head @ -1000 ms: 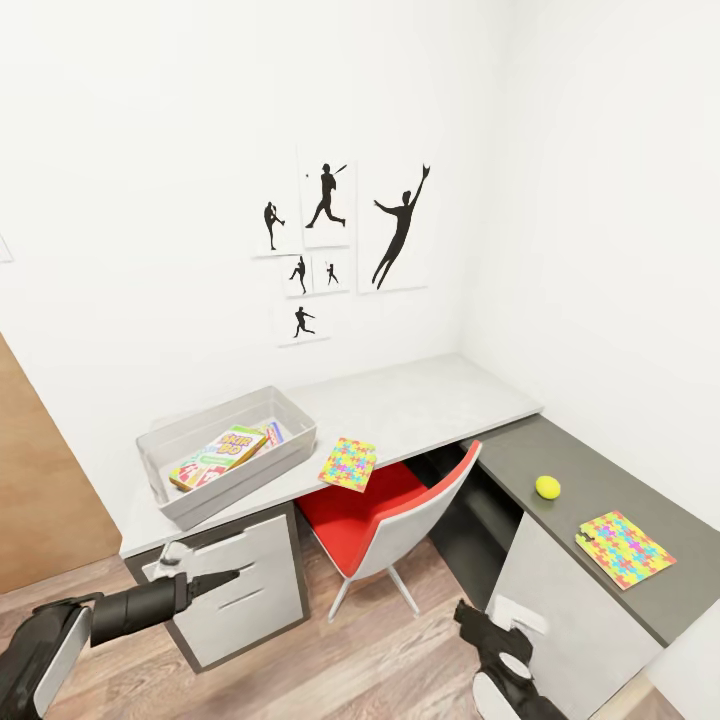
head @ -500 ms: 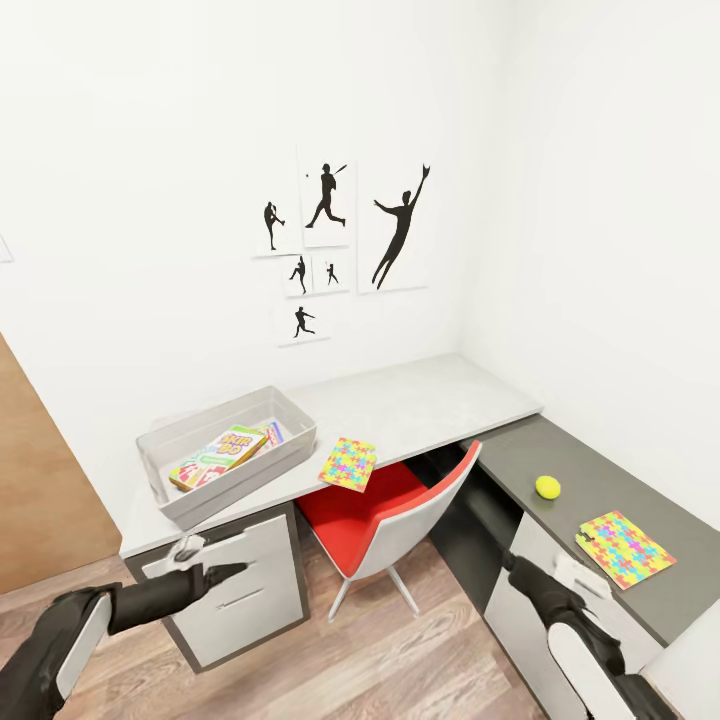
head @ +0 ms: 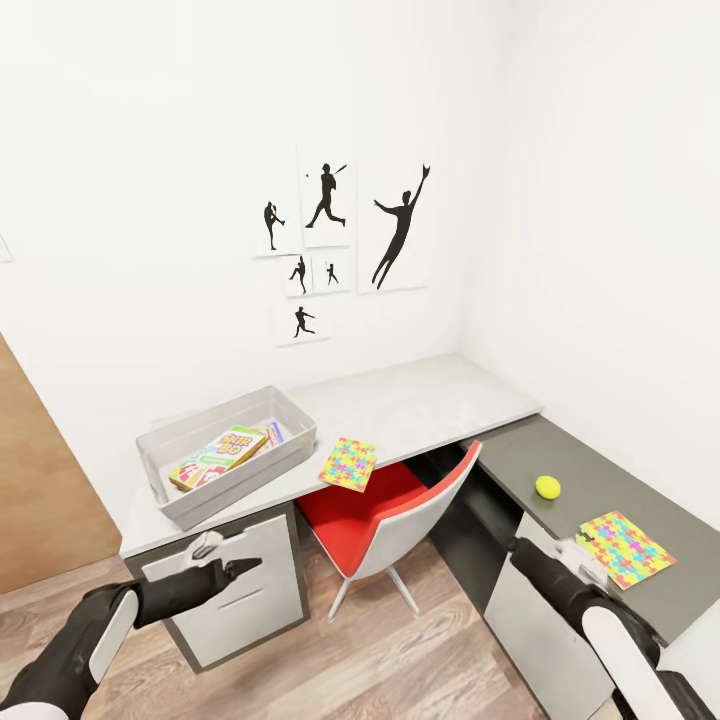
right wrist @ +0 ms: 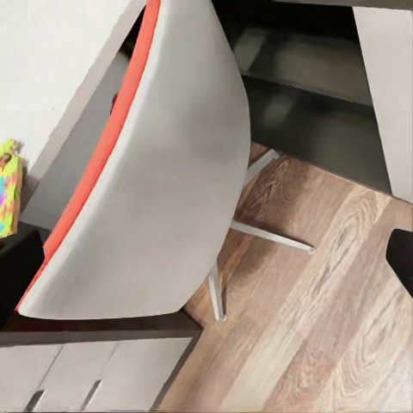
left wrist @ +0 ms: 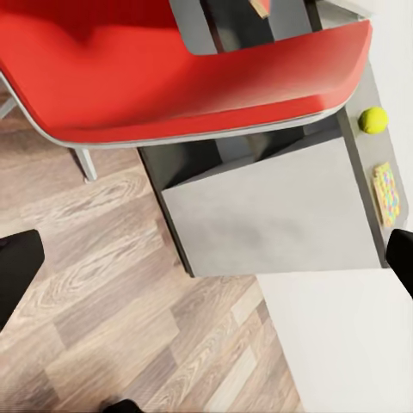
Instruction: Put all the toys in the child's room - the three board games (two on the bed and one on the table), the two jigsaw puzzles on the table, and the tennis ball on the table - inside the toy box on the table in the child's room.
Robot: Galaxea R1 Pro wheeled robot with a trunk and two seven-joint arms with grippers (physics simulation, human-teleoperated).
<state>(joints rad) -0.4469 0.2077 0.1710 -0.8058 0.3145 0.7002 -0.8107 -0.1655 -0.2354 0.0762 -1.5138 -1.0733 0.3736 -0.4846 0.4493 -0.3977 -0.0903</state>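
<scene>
Puzzle collection looks like your step: the toy box point(head: 228, 455) on the table point(head: 420, 405) already has board games point(head: 222, 452) in it. One jigsaw puzzle point(head: 348, 464) overhangs the table edge just beside the box; the other point(head: 625, 549) lies near the tennis ball point(head: 547, 486). Your right gripper point(head: 578, 551), nearest that second puzzle, and your left gripper point(head: 222, 558) are both spread and empty. Slide a finger under an overhanging edge before closing.

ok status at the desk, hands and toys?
Left hand and right hand open, empty. Toy box holds board games. Two jigsaw puzzles and tennis ball out. Red chair between.
</scene>
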